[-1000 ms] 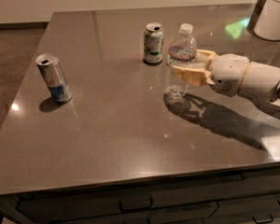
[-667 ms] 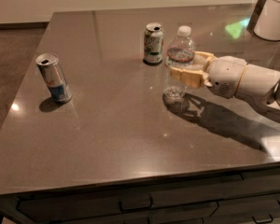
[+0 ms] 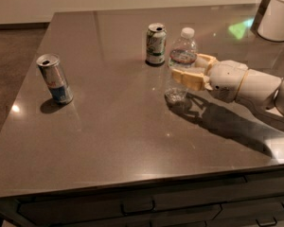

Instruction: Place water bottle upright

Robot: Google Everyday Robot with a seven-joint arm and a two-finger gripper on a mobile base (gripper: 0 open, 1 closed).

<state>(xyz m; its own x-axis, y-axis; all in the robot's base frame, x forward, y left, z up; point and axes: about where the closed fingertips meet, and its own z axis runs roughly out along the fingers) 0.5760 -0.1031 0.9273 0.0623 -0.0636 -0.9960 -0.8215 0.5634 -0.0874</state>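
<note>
The water bottle [image 3: 180,63] is clear and ribbed, with a white cap and a red-and-white label band. It stands upright on the dark table [image 3: 123,126], its base touching the surface. My gripper [image 3: 185,68] reaches in from the right and is opening around the bottle's middle, with one cream finger [image 3: 188,77] in front of it and the other behind.
A green-white soda can [image 3: 156,44] stands just left of and behind the bottle. A silver-blue slim can [image 3: 55,78] stands at the left. A white container [image 3: 278,15] sits at the back right corner. The table's front edge has drawers below it.
The bottle and gripper have hardly moved; the gripper has started to open. The cans have not moved.
</note>
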